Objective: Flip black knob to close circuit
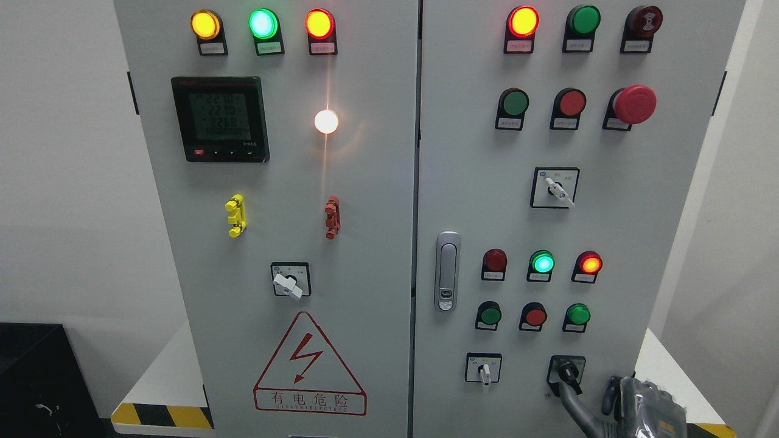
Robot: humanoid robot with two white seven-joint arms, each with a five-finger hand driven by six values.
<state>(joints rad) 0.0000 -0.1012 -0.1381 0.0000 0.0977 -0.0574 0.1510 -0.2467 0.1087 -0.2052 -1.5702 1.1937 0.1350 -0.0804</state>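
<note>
The black knob (568,371) sits in a black square plate at the lower right of the right cabinet door (608,219). Its lever points down and slightly right. My right hand (589,395) comes in at the bottom right corner, wrapped in clear plastic. One grey finger (569,398) stretches up-left and touches the lower end of the knob's lever. Another dark finger (609,392) stands apart to the right. The hand grips nothing. The left arm is out of view.
A white-levered switch (484,369) sits left of the black knob, with rows of buttons and lamps (535,316) above. A door handle (447,271) is at the door's left edge. The left door carries a meter (219,118) and a warning triangle (309,365).
</note>
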